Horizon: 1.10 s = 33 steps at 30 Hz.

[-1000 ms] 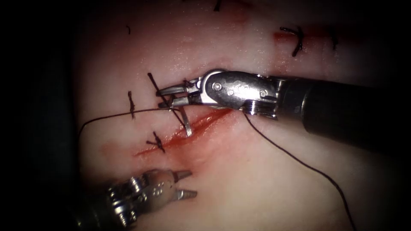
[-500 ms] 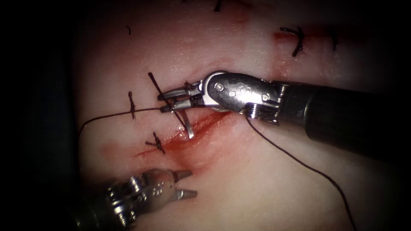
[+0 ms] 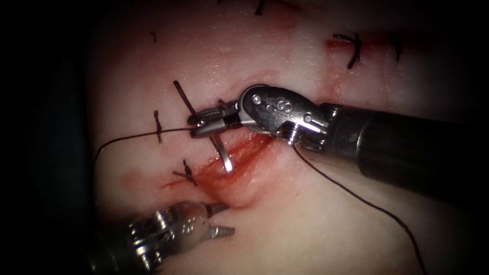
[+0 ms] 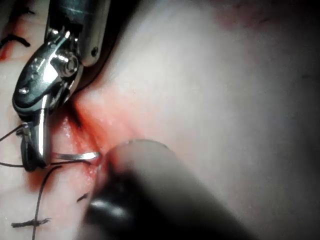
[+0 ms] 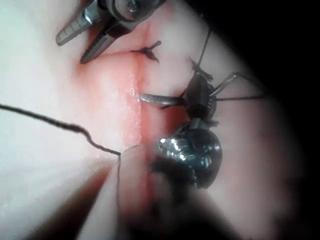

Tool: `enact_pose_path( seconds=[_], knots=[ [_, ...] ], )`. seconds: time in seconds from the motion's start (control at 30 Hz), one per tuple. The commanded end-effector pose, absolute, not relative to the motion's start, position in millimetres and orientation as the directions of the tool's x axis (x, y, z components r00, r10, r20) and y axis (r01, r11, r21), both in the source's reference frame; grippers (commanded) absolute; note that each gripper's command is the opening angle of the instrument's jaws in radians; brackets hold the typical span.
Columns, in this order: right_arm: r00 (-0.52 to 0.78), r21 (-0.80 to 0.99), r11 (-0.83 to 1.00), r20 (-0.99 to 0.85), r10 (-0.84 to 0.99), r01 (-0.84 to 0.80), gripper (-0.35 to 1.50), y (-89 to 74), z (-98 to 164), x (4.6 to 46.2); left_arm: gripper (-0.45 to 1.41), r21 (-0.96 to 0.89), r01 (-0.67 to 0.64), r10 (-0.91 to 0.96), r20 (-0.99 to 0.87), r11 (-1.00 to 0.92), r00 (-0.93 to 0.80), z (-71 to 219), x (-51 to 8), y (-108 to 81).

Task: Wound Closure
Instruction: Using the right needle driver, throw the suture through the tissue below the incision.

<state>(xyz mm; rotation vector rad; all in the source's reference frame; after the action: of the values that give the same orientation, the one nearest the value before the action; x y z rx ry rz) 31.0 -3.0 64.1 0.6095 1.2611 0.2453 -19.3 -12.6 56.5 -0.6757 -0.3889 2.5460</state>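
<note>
Endoscope view: right hand [image 3: 196,125] pinches the needle [image 3: 224,155] near its tail, tip at the cut [image 3: 224,165]; left hand [image 3: 224,220] spread, empty.

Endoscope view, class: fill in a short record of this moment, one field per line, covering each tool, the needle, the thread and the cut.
Right claw: shut on the needle near its thread end
Left claw: open, holds nothing, below the cut
Needle: tip down in the cut
Thread: runs left from the right claw
Tissue: red fluid along the cut

Needle [image 3: 224,154] and right end effector [image 3: 204,121] block cut [image 3: 219,168]; tissue [image 3: 316,219] right free
</note>
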Motion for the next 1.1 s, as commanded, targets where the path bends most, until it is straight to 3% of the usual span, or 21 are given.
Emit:
enact_pose_path(
  seconds=[0.03, 0.4, 0.8, 1.1],
  knots=[
    [0.302, 0.561, 0.817, -0.808, 0.506, 0.135, -0.35, -2.2, 64.5, 31.6, 0.24, -0.379, -0.371, 0.510, -0.392, -0.848, -0.765, 57.0, -19.9, -12.3],
    [0.289, 0.685, 0.721, -0.715, 0.637, 0.106, -0.35, -2.1, 64.7, 31.1, 0.23, -0.379, -0.371, 0.510, -0.392, -0.848, -0.766, 57.0, -19.9, -12.3],
    [0.354, 0.920, 0.373, -0.392, 0.849, 0.121, -0.35, -4.4, 64.2, 31.8, 0.25, -0.379, -0.371, 0.510, -0.392, -0.848, -0.766, 57.0, -19.9, -12.2],
    [0.364, 0.917, 0.374, -0.398, 0.842, 0.138, -0.35, -5.4, 63.4, 31.4, 0.25, -0.380, -0.367, 0.508, -0.393, -0.849, -0.767, 57.0, -19.6, -12.2]
  ],
)
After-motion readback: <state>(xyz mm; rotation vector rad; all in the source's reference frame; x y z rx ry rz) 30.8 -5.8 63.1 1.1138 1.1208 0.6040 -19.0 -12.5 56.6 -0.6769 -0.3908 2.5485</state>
